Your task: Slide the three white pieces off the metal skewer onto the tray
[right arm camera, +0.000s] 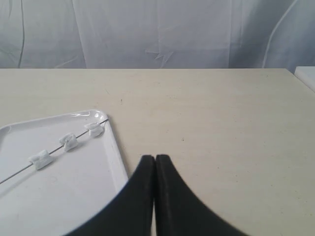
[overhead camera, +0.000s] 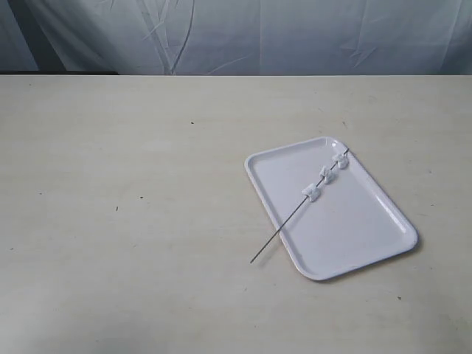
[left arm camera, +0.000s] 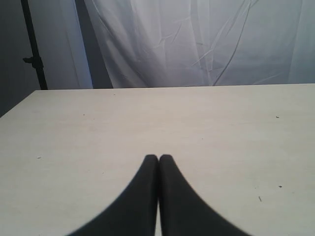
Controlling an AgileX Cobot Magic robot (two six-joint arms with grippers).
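The white tray (overhead camera: 354, 236) lies on the table, right of centre. The metal skewer (overhead camera: 284, 227) rests across its far left part, one end sticking out over the near-left rim onto the table. Three white pieces are threaded on it over the tray: one (overhead camera: 311, 192), a second (overhead camera: 327, 175), a third (overhead camera: 340, 159) near the far corner. In the right wrist view the tray (right arm camera: 74, 196), skewer (right arm camera: 19, 173) and pieces (right arm camera: 41, 160) show beside my shut right gripper (right arm camera: 155, 158), which holds nothing. My left gripper (left arm camera: 158, 157) is shut and empty over bare table. Neither gripper appears in the exterior view.
The table (overhead camera: 133, 206) is pale beige with small dark specks. A white cloth backdrop (overhead camera: 236, 33) hangs behind its far edge. A dark stand pole (left arm camera: 33, 46) stands past the table's corner in the left wrist view.
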